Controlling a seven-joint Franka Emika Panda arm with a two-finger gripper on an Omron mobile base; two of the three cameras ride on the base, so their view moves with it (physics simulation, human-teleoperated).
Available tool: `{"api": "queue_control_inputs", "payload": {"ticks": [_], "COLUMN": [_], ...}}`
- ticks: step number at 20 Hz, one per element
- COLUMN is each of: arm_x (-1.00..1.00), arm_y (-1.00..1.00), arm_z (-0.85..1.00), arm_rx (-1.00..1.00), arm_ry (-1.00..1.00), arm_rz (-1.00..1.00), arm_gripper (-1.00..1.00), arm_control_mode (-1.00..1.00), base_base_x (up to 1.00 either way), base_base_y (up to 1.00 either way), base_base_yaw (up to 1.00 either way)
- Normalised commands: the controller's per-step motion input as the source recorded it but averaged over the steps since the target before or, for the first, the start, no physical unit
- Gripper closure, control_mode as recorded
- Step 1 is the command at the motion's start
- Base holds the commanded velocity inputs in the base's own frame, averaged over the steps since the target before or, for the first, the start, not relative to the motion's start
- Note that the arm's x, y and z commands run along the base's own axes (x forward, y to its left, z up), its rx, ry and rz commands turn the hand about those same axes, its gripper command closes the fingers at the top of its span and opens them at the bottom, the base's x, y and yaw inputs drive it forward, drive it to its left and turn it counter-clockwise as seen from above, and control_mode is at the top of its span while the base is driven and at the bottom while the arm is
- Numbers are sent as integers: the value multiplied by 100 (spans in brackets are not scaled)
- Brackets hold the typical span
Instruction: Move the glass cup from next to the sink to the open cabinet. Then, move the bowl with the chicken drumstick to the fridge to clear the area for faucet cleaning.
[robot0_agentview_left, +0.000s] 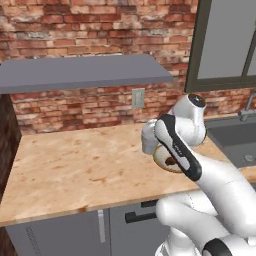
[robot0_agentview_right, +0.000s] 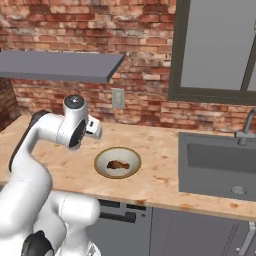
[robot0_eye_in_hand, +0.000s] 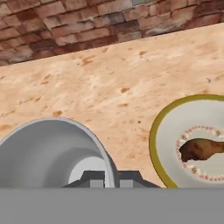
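— What colours sit before me?
— A round cream-white bowl (robot0_agentview_right: 118, 163) with a golden-tan rim, a glossy brown drumstick (robot0_eye_in_hand: 202, 149), and a speckled tan wooden counter (robot0_agentview_left: 85, 165).
— Behind?
— A red-brown brick wall (robot0_agentview_right: 100, 25).

Bowl (robot0_agentview_right: 117, 162) on the surface (robot0_agentview_right: 160, 155), drumstick (robot0_agentview_right: 118, 164) in the bowl, sink (robot0_agentview_right: 217, 162) to its right, faucet (robot0_agentview_right: 246, 127) behind the sink, cup (robot0_eye_in_hand: 52, 151) left of the bowl.
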Motion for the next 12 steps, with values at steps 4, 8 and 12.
{"api": "queue_control_inputs", "payload": {"ticks": [4,8,12], "arm_x": [-69,0,0], "arm_y": [0,0,0], "arm_z": [46,0,0], "arm_rx": [0,0,0], "arm_ry": [-20,0,0], "arm_rz": [-11,0,0], "arm_gripper": [100,100,100], "arm_control_mode": [100,100,100], "base_base_x": [-25,-93,-71], "base_base_y": [-2,-3,0], "base_base_yaw": [-9,-60,-74]}}
